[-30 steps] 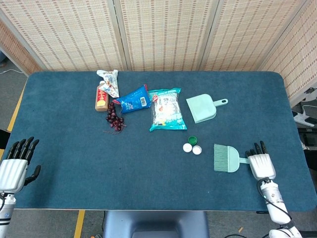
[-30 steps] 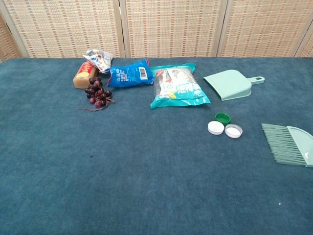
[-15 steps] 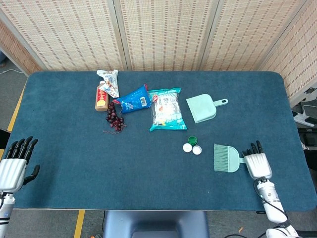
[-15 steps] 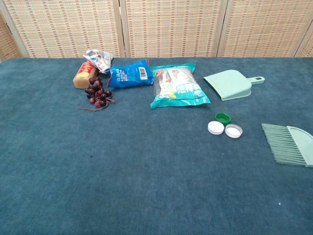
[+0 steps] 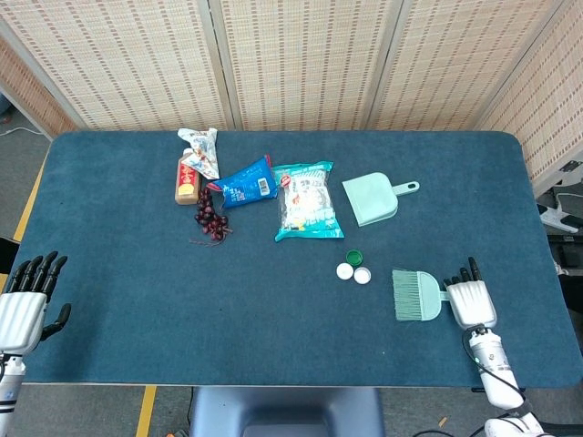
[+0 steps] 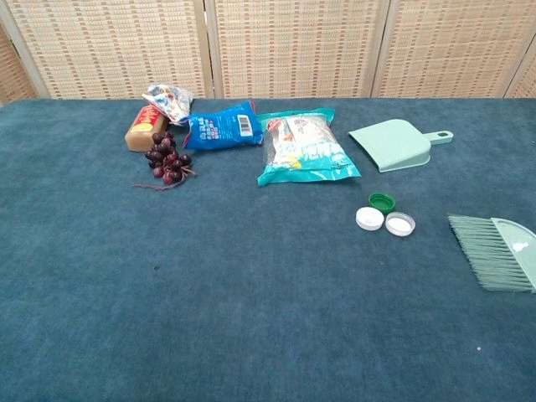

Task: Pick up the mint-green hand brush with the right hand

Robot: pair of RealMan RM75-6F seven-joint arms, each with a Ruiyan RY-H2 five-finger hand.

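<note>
Here the counter [image 5: 118,273] is the largest thing, a rounded slab covered in dark teal carpet-like fabric, backed by woven cane screens [image 5: 301,59]. On it lie three crinkly snack bags: one teal and white [image 5: 303,200], one blue [image 5: 246,183], one small and silvery [image 5: 202,148]. Beside the small bag sits one tan wrapped bar [image 5: 187,177], with one bunch of dark grapes [image 5: 211,217] just below it. One mint-green plastic dustpan [image 5: 373,198] lies right of the teal bag, its handle pointing right. Three round bottle caps cluster together, one green [image 5: 353,258] and two white [image 5: 353,273].

The brush [image 5: 417,296] is mint-green too, a flat fan of fine bristles spreading left from a smooth plastic body; it lies near the counter's front right edge. The right robot hand [image 5: 470,299] sits at its handle end, palm down, but whether it actually grips the handle cannot be told. The left robot hand [image 5: 25,300] hovers over the counter's front left corner, its dark fingers apart and holding nothing.
</note>
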